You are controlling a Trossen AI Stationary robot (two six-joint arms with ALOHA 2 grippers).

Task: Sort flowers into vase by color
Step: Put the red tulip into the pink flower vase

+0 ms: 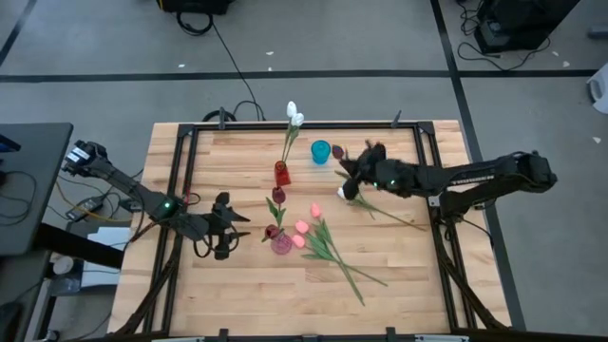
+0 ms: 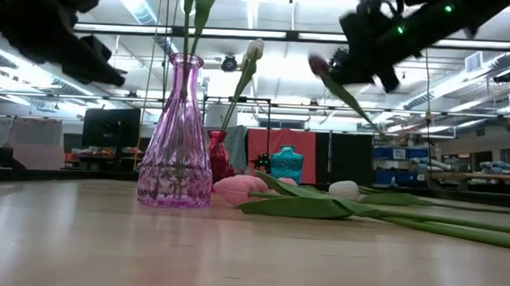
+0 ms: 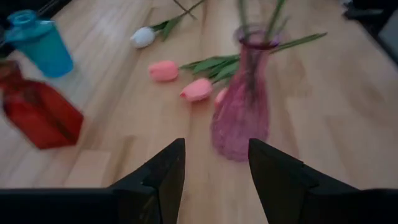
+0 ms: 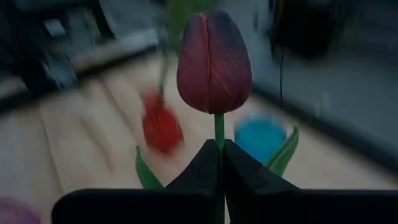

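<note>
**benchrat:** Right gripper [image 1: 350, 177] from overhead sits above the far right part of the table [image 1: 408, 285], clamped on a maroon tulip [image 1: 337, 151] whose head pokes out just past it on the blue vase [image 1: 321, 151] side. A white tulip [image 1: 343, 193] lies right under it. The red vase [image 1: 282, 173], with two white tulips [image 1: 294, 116] in it, is further off beyond the blue one. Left gripper [image 1: 224, 228] waits well apart, fingers partly open, with the pink vase [image 1: 282, 243] just beside it.

**tulipfan:** And the pink ones?

**benchrat:** Pink tulips [image 1: 306, 230] lie flat between the two grippers, right next to the pink vase, which already has two maroon heads [image 1: 275, 211] in it.

**tulipfan:** Low cam?

**benchrat:** Right gripper [image 2: 340, 67] hangs high off the table with the maroon tulip [image 2: 318, 65] sticking out sideways, stem slanting down. Off to its left, the pink vase [image 2: 177, 140], a pink head [image 2: 236, 189] and long leaves on the wood.

**benchrat:** Left wrist cam: open fingers [image 3: 163, 174] point at the pink vase [image 3: 242, 112]; pink tulips [image 3: 180, 81] beyond, red vase [image 3: 40, 112] off to one side.

**benchrat:** Right wrist cam: fingers [image 4: 202, 174] pinched shut on the green stem, maroon tulip [image 4: 214, 62] standing straight up out of them, blurry red and blue vases behind.
</note>
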